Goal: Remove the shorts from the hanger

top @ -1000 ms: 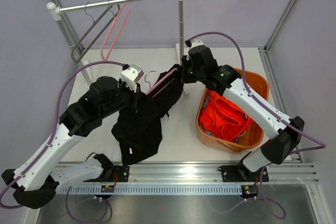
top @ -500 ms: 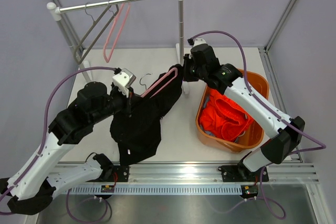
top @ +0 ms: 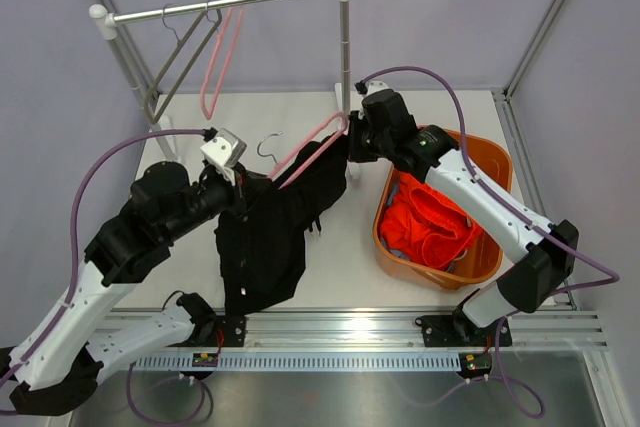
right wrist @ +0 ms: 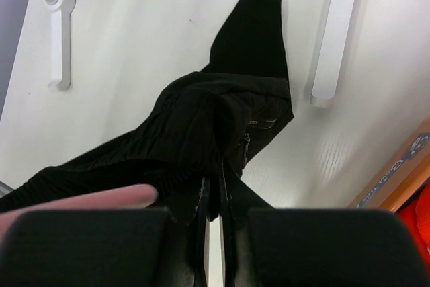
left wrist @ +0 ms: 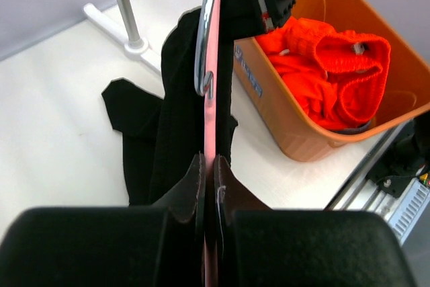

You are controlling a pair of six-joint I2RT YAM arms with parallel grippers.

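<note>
Over the table (top: 340,262) centre, betw. the two arms, the black shorts (top: 262,242) hang off a pink hanger (top: 310,150) that is held in the air at a tilt, its R end higher. L gripper (top: 243,187) is clamped tight on the hanger's lower end. Its wrist cam shows both fingers (left wrist: 193,189) pressed onto the pink bar, w/ black cloth beside them and the metal hook (left wrist: 205,52) just ahead. R gripper (top: 348,145) is at the hanger's upper end, jaws pinched together on a fold of the black fabric (its own cam shows cloth bunched betw. the fingertips, pink bar just off to the side). Most of the shorts droop below the L gripper, down toward the table nr the front edge. Can't tell how much of the waistband is on the bar. To the R, an orange basket (top: 495,162) sits on the table w/ the orange shorts (top: 430,222) inside. At the back, a rack (top: 230,2) carries a grey hanger (top: 175,67) and a 2nd pink hanger (top: 213,72).
</note>
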